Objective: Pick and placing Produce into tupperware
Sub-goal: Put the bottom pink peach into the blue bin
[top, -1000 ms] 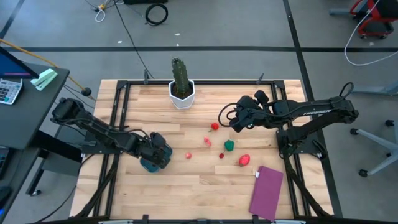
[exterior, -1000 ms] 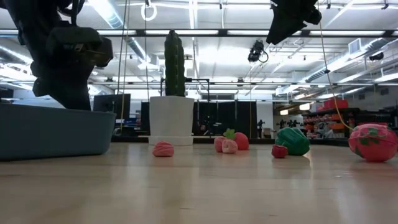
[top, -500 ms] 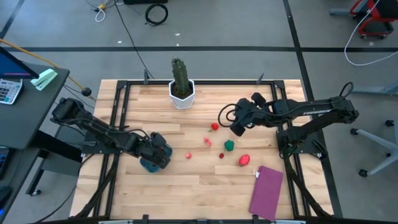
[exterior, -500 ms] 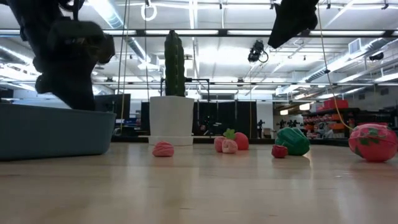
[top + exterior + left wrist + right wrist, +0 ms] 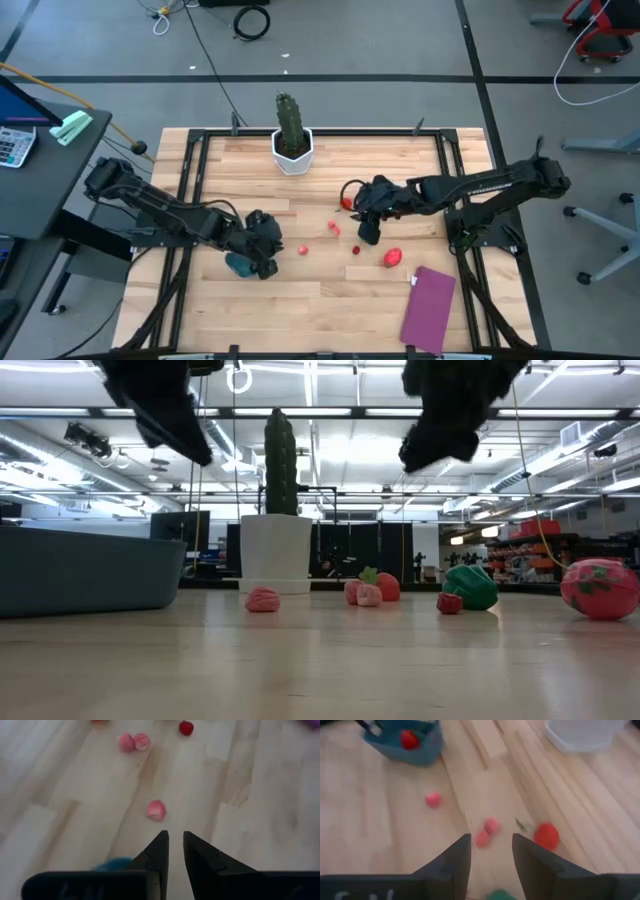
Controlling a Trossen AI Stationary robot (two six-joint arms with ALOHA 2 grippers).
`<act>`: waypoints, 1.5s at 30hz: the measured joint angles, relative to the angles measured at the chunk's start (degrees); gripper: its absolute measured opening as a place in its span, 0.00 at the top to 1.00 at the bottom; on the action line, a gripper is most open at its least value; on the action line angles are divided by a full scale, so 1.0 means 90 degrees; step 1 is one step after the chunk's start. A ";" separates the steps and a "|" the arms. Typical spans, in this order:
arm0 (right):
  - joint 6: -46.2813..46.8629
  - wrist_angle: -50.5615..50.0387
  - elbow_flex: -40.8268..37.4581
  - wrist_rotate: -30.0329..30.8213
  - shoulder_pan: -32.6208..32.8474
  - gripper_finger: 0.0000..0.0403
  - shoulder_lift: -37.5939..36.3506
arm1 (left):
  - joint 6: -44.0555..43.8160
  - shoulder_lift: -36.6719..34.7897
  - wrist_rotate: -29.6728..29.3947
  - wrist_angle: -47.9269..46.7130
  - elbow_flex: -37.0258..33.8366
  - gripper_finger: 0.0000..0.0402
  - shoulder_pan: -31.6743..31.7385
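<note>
The right pincer [image 5: 366, 236], fingers apart and empty, hovered directly above the green piece [image 5: 470, 586], nearer than the left arm.

The near third of the table [image 5: 300, 310] lies bare apart from the purple rectangle [image 5: 428, 308] at the right corner. The cactus pot [image 5: 293, 150] blocks the far edge. Mid-table, scattered produce [image 5: 392, 257] crowds the strip between the tupperware [image 5: 240, 265] and the right gripper [image 5: 366, 232]
</note>
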 joint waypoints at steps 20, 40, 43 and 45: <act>-0.0093 0.0208 -0.0481 0.0071 -0.0003 0.62 -0.0009 | 0.1839 0.1819 0.0547 0.1917 -0.0236 0.56 0.0759; -0.0239 0.0302 -0.0481 0.0448 -0.0003 0.62 -0.0011 | 0.1821 0.2632 0.0558 0.2559 -0.0233 0.46 0.0759; -0.0239 0.0298 -0.0481 0.0448 -0.0003 0.62 -0.0011 | 0.1673 0.2630 0.0559 0.2583 -0.0233 0.46 0.0759; -0.0237 0.0293 -0.0481 0.0450 -0.0003 0.62 -0.0011 | 0.1593 0.2630 0.0558 0.2580 -0.0233 0.47 0.0759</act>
